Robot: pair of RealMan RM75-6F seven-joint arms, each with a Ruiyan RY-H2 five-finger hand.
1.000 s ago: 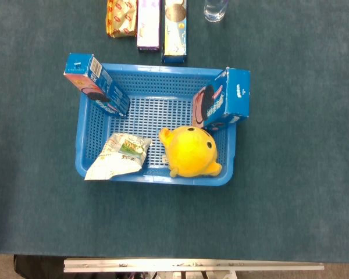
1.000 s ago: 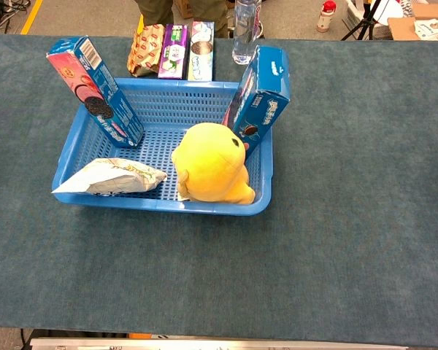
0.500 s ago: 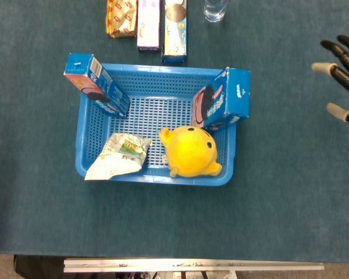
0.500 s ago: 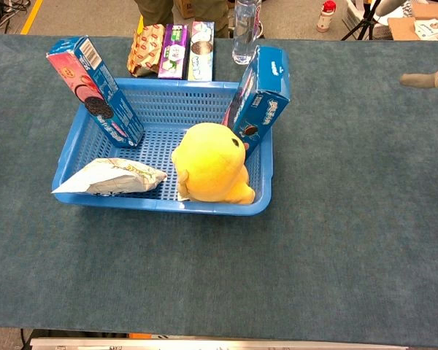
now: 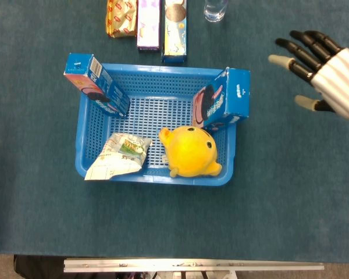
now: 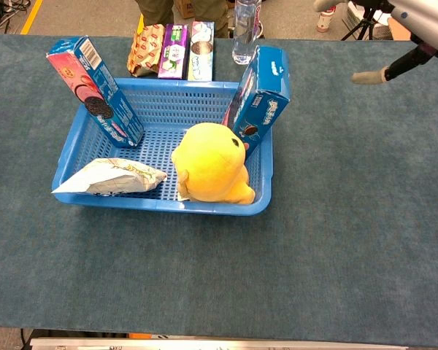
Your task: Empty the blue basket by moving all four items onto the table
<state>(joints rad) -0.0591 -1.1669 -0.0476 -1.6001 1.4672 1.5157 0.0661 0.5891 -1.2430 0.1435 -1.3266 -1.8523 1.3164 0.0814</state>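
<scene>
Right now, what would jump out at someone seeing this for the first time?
A bright yellow plush toy sits in the near right corner of a blue basket, with two blue cookie boxes leaning on the basket's sides. To the right, the robot's right hand hovers with fingers spread.

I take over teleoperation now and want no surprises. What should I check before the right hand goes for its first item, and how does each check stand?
1. Right hand empty, fingers spread: ok.
2. Nothing between it and the right cookie box, the nearest item: ok.
3. That box reachable: ok, it leans on the rim of the blue basket, top sticking out.
4. All four items inside: ok, with the left cookie box, snack bag and yellow plush.
5. Bare table right of the basket for setting down: ok.
6. Left hand out of the way: cannot tell, not in view.
</scene>
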